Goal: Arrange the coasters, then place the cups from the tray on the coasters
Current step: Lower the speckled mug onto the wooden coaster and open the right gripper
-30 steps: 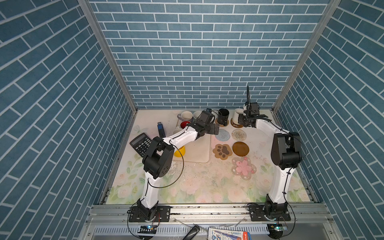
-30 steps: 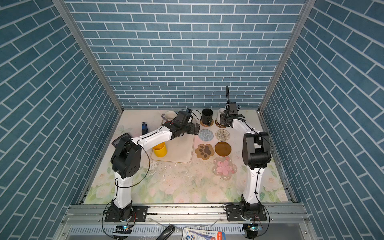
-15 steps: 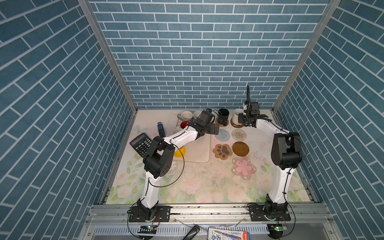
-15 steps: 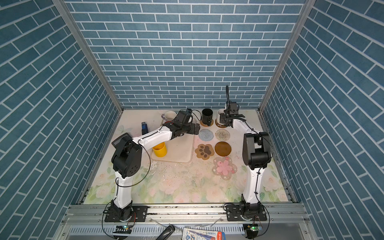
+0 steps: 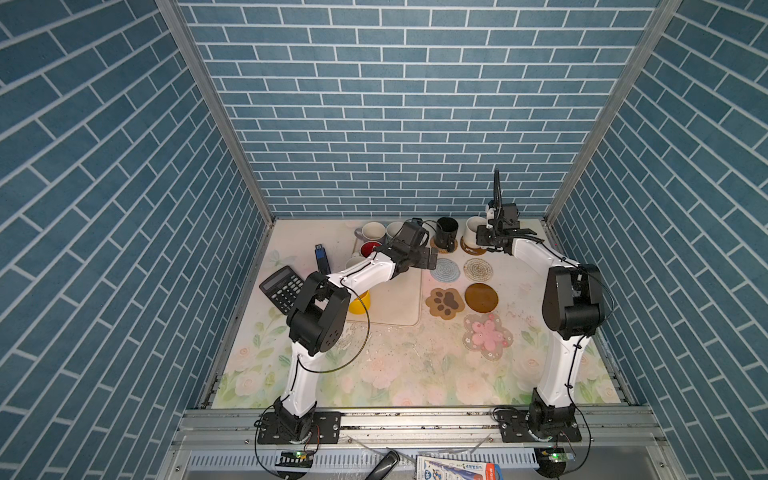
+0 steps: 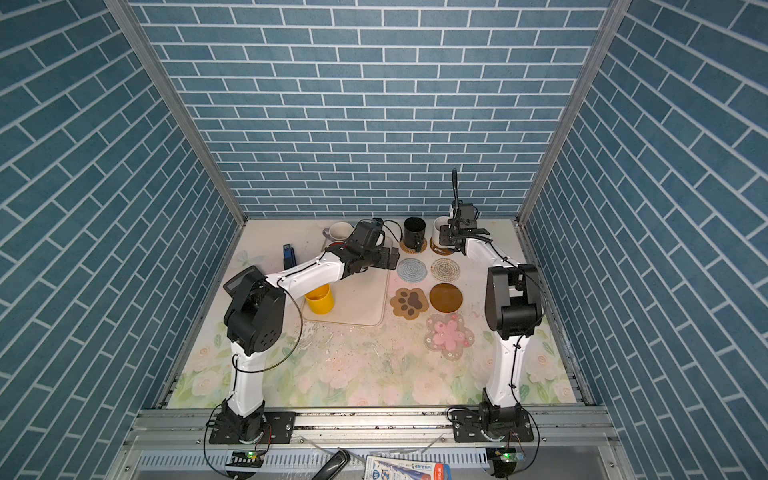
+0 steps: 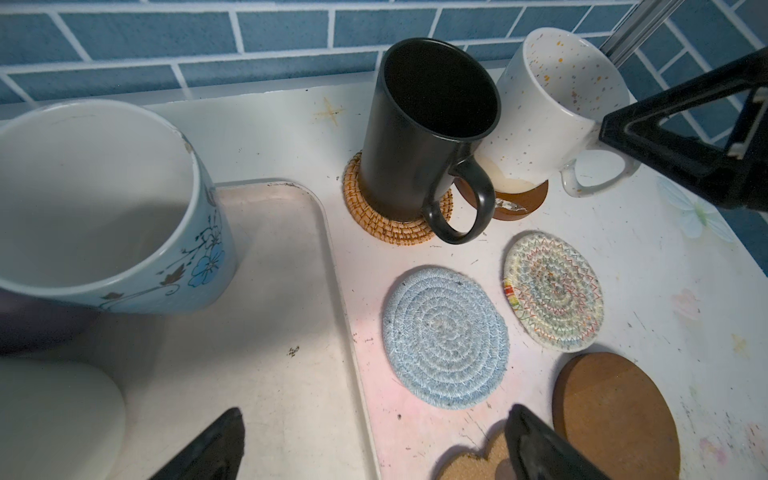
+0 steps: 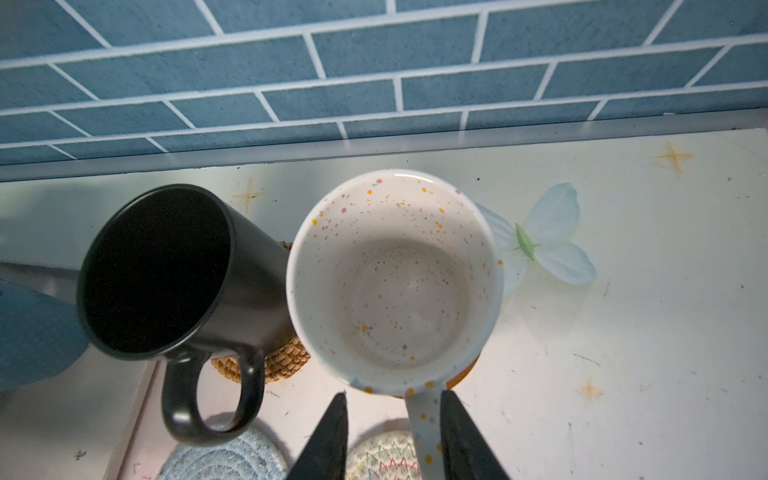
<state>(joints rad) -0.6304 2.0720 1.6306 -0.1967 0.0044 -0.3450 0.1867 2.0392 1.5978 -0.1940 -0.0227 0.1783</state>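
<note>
Nearest on the floral worktop lies the pink flower coaster, bare. Just beyond it the brown paw coaster and a brown disc sit side by side. Behind those are the pale blue knit coaster and the whitish woven coaster. All five are empty and spaced apart in rows beside the tray, likely so that each has room for a mug and its handle.

The beige tray sits beside these rows, on the left arm's side. The yellow mug stands at its near end, and more mugs crowd its far end, partly hidden by the left arm. The left claw hangs wide and empty over the tray's rim beside the blue coaster. The light blue flowered mug is close by on the tray, which looks like the next pick.

Farthest back, against the brick wall, two cups are already placed. The black mug stands on the tan woven coaster. Next to it the speckled white mug rests on a second brown disc. The right claw is there with its jaws parted on either side of the handle. One finger stands clear of the handle, so I judge the mug is set down and let go. Backing straight away from the handle should keep the claw from nudging the mug against the black one, which stands just beside it.
</note>
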